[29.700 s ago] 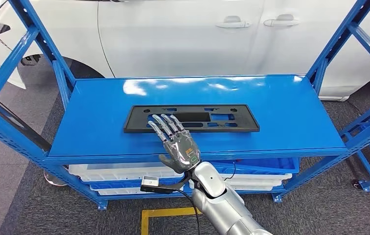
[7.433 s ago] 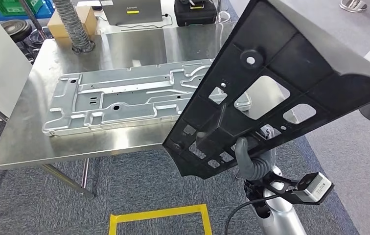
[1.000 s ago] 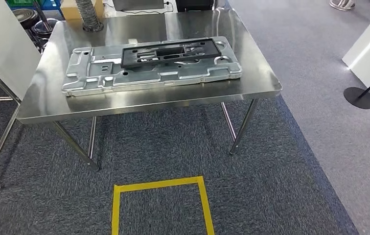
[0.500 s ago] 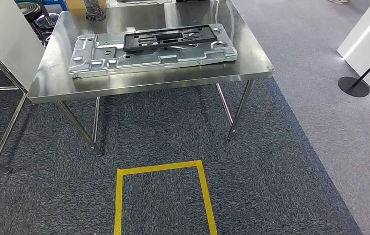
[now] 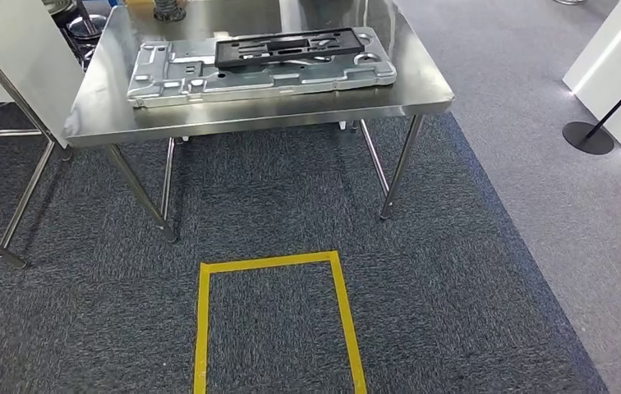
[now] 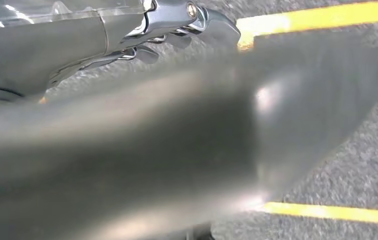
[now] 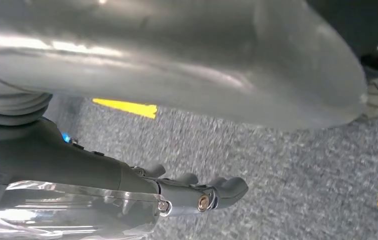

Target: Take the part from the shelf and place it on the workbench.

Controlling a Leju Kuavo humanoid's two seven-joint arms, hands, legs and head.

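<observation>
The black plastic part (image 5: 289,46), a long frame with cut-outs, lies flat on a silver stamped metal plate (image 5: 176,78) on the steel workbench (image 5: 291,107), which stands ahead of me across the carpet. My left hand (image 6: 177,25) hangs over the grey carpet with its fingers loosely extended and nothing in them. My right hand (image 7: 197,192) also hangs low over the carpet, fingers stretched out and empty. Both hands are far from the part.
A yellow tape square (image 5: 278,263) marks the carpet in front of me. A black stanchion base (image 5: 588,137) and white panels (image 5: 619,74) stand to the right. Legs of another table (image 5: 32,185) are at the left.
The whole picture has shifted: the workbench sits higher and farther in view and the yellow square has come up, so the camera has moved back. The part stays on the plate.
</observation>
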